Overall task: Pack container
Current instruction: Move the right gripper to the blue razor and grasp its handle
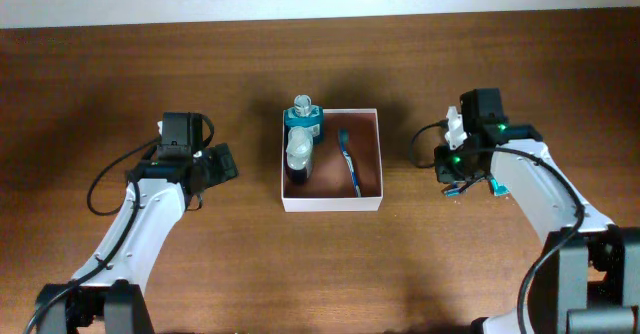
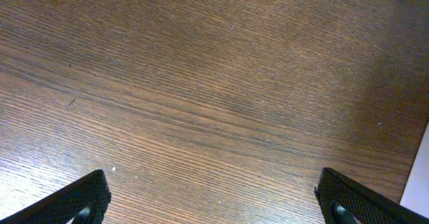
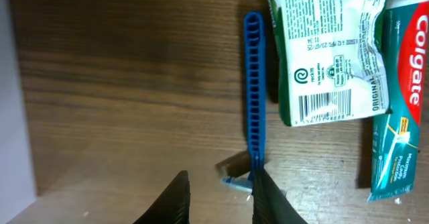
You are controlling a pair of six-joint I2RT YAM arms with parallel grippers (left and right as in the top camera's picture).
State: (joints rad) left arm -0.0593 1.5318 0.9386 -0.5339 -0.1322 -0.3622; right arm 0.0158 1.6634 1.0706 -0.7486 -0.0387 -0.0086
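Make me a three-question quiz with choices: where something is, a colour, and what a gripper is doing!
1. Where is the toothbrush? A in the container B under the table C in a cup
2. The razor is: A red B blue C yellow
3. The left gripper is: A open B holding a bottle C holding a spoon
Answers: A, it lies inside the white walls; B, its handle shows blue; A, it stands wide apart with nothing held.
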